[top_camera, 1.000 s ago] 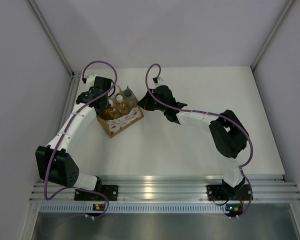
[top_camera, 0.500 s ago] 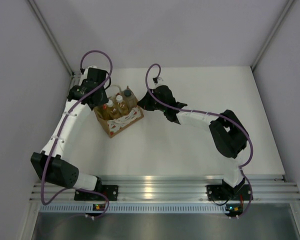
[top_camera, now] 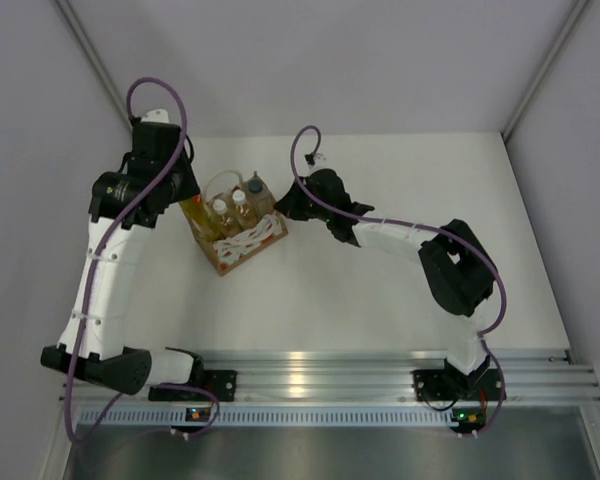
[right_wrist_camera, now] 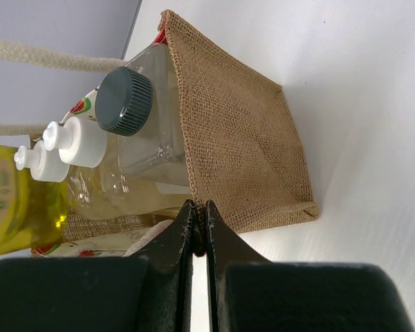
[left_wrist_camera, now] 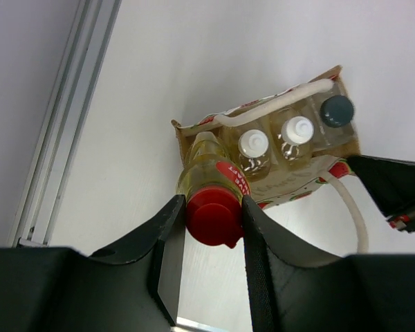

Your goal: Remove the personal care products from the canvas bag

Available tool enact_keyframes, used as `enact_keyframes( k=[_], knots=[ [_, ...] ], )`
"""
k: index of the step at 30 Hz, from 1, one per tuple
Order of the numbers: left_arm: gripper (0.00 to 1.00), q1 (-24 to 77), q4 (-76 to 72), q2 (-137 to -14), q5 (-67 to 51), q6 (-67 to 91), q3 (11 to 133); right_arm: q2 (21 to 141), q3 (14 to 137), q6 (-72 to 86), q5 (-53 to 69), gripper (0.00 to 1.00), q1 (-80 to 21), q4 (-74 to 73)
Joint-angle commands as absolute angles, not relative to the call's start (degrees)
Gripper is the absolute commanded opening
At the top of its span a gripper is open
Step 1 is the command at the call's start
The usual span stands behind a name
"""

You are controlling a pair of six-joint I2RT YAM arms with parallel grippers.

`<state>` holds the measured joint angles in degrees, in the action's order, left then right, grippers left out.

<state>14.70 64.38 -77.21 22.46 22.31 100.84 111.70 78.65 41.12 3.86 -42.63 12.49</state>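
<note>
left gripper (left_wrist_camera: 213, 207) fingers clamped on the red cap (left_wrist_camera: 211, 221) of the yellow bottle (left_wrist_camera: 206, 166), one finger each side, no gap showing. bottle hangs cap-up under the wrist, lower end over the left end of the canvas bag (right_wrist_camera: 242, 159); can't tell whether its base is clear of the rim

bag sits on the table (top_camera: 380, 290), back-left area, open top up. in it, in a row: first amber bottle (left_wrist_camera: 253, 146) just beside the yellow one, second amber bottle (left_wrist_camera: 295, 131) next, both with white caps, then the clear bottle (right_wrist_camera: 149, 142) with its dark grey cap (right_wrist_camera: 124, 100) at the far end. all three upright, touching or nearly touching each other

right gripper (right_wrist_camera: 199, 225) fingers pressed together, pinching the top edge of the bag's end wall on the clear-bottle side; the weave runs straight into the closed tips. top view shows that arm reaching in from the right, gripper at the bag's right end

one white rope handle (left_wrist_camera: 277, 107) lies along the far side of the bottles, the other loops out over the near side onto the table. red-and-white pattern visible on the near wall
</note>
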Motion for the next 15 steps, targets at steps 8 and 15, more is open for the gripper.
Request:
enact_keyframes(
  k=[8, 15],
  knots=[
    [0.00, 14.9, 62.3, -68.2, 11.5, 23.1, 109.2, 113.0, 81.7, 40.6, 4.2, 0.00, -44.9, 8.1],
    [0.00, 14.9, 63.9, -62.2, 6.2, 23.0, 104.4, 113.4, 82.8, 40.3, 4.0, 0.00, -44.8, 7.2]
  ],
)
